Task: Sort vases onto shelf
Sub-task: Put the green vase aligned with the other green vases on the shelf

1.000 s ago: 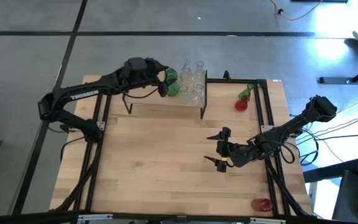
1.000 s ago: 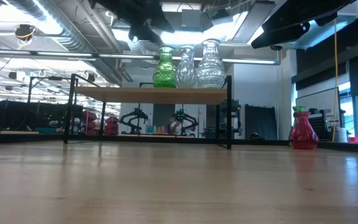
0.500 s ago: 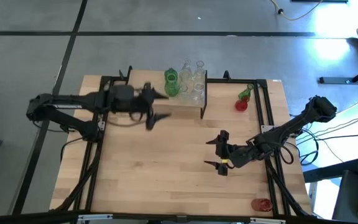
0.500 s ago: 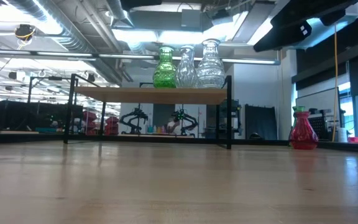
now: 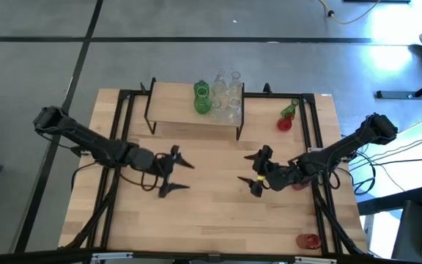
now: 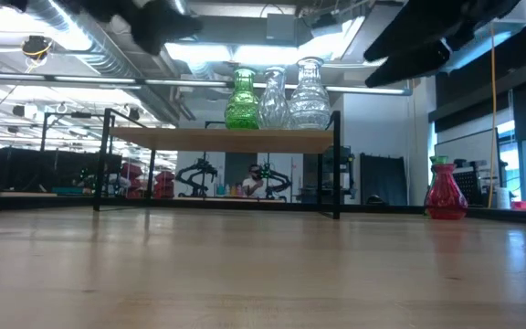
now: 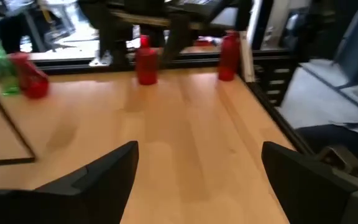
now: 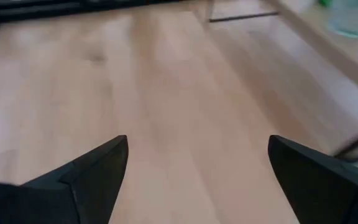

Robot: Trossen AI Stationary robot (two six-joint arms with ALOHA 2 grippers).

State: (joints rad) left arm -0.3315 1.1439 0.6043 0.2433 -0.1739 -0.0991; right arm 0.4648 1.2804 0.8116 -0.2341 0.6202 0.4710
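The shelf (image 5: 182, 117) stands at the table's far side on thin black legs. A green vase (image 5: 201, 97) and several clear vases (image 5: 229, 94) stand upright on its right end; the low view shows the green vase (image 6: 242, 99) and clear ones (image 6: 310, 94). A green vase (image 5: 290, 108) and a red vase (image 5: 283, 122) stand on the table right of the shelf. Another red vase (image 5: 308, 240) stands by the near right corner. My left gripper (image 5: 178, 176) hovers open over the table's middle left. My right gripper (image 5: 253, 174) hovers open at the middle right, facing it.
The left wrist view shows two red vases (image 7: 146, 62) (image 7: 227, 48) upright near the table's right edge, and the red and green pair (image 7: 35, 81) beside a shelf leg. Bare wood lies between the two grippers (image 5: 215, 176). A black frame (image 5: 317, 147) runs along the table's sides.
My left gripper has drawn away from the green vase on the shelf, swung toward the left, then come toward the near edge and down over the table's middle left. The green vase stays upright on the shelf. My right gripper has shifted slightly toward the far edge.
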